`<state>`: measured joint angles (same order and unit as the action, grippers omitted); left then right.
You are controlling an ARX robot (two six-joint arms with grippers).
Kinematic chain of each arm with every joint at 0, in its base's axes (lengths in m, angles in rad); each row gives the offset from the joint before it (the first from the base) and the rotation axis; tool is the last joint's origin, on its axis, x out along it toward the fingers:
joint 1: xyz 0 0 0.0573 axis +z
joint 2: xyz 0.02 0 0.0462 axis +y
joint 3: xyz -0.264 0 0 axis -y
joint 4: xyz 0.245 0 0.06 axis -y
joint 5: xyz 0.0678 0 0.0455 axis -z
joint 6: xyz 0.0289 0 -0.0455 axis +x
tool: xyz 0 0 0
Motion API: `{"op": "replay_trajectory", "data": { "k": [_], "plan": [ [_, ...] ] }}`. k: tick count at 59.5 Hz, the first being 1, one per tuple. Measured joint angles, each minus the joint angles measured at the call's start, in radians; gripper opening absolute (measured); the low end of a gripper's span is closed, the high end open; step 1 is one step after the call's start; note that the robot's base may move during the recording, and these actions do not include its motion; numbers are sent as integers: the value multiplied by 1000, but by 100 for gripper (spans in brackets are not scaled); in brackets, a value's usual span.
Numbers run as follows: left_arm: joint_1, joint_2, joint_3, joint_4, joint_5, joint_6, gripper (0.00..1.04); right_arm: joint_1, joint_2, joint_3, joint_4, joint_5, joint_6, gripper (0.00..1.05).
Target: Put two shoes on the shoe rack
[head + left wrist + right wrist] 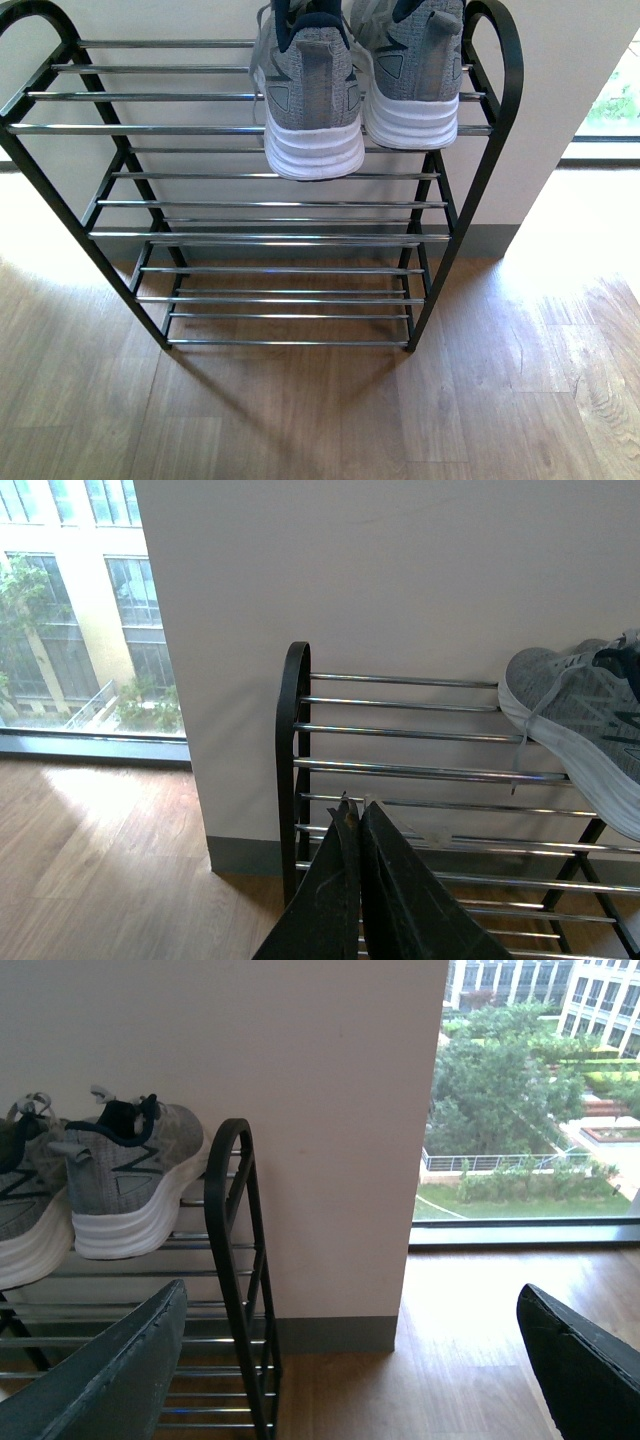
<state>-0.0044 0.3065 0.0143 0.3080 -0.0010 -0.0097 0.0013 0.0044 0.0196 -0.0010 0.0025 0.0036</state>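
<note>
**Both shoes look racked: pull away cleanly.**
The grey sneakers (315, 100) sit side by side on the shoe rack's (497, 70) top tier, heels overhanging the front bar (150, 129). Your left gripper (357, 812) is pinched together and empty, your right gripper (350, 1300) gapes wide. Retreat without brushing those heels.

The grey knit sneaker (308, 95) at twelve o'clock and its mate (415, 70) at one o'clock have white ribbed soles, white laces, navy lining and dark triangle outlines by the heel. The shoe rack (270, 238) has a black frame and chrome bars. The floor (300, 420) is light-brown wood grain; the wall (400, 580) off-white.
</note>
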Motion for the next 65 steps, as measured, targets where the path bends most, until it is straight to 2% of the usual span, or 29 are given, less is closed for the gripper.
{"op": "replay_trajectory", "data": {
  "k": [27, 31, 34, 47, 65],
  "plan": [
    [0, -135, 0, -135, 0, 0, 1, 0, 0, 0, 0, 0, 0, 96],
    [0, -229, 0, -263, 0, 0, 1, 0, 0, 0, 0, 0, 0, 96],
    [0, -268, 0, -297, 0, 0, 1, 0, 0, 0, 0, 0, 0, 96],
    [1, -290, 0, -308, 0, 0, 1, 0, 0, 0, 0, 0, 0, 96],
    [1, -291, 0, -308, -2, 0, 52, 0, 0, 0, 0, -3, 0, 96]
  ]
}}
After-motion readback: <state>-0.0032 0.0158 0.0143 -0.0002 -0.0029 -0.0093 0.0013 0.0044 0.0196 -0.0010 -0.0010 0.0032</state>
